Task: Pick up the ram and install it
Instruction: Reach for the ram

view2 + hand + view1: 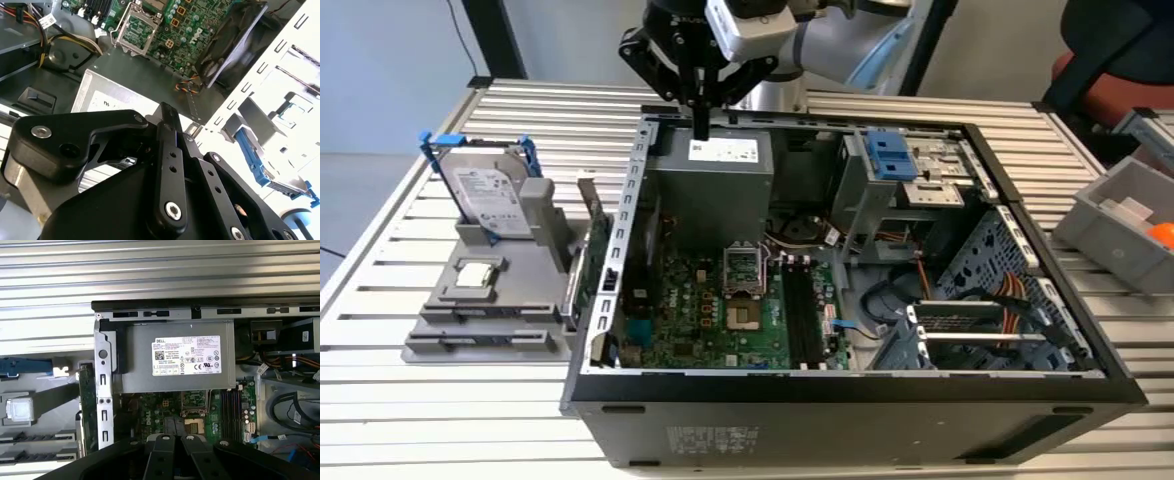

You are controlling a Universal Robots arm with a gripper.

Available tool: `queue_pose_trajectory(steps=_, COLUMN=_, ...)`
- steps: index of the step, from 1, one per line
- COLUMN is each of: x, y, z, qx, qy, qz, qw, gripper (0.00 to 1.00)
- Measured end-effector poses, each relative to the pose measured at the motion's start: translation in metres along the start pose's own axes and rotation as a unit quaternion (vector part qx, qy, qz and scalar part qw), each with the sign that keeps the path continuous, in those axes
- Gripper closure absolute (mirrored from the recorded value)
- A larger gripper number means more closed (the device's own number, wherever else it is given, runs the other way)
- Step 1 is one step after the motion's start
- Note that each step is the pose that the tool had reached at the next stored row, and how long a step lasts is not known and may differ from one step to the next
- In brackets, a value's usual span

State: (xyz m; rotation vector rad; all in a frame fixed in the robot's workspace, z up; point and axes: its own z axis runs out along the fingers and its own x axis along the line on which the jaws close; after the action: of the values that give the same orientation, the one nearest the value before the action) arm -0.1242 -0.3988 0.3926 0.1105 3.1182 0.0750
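The black gripper hung above the open computer case, over the grey power supply. Its fingers were drawn together with nothing visible between them. What looked like the ram, a long, thin, dark strip seen edge-on, lay in a slot of the grey holder on the exterior view's left. Its colour and chips could not be made out.

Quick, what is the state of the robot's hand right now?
Hand: closed, holding nothing that I can see, above the power supply.
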Motion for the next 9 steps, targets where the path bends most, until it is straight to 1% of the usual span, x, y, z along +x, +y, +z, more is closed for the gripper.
queue_pose_trajectory(steps=9, x=0.0057, y=-0.0004, z=-0.0001, qx=0.0, qy=0.0, qz=0.0, qw=1.0, gripper=1.0)
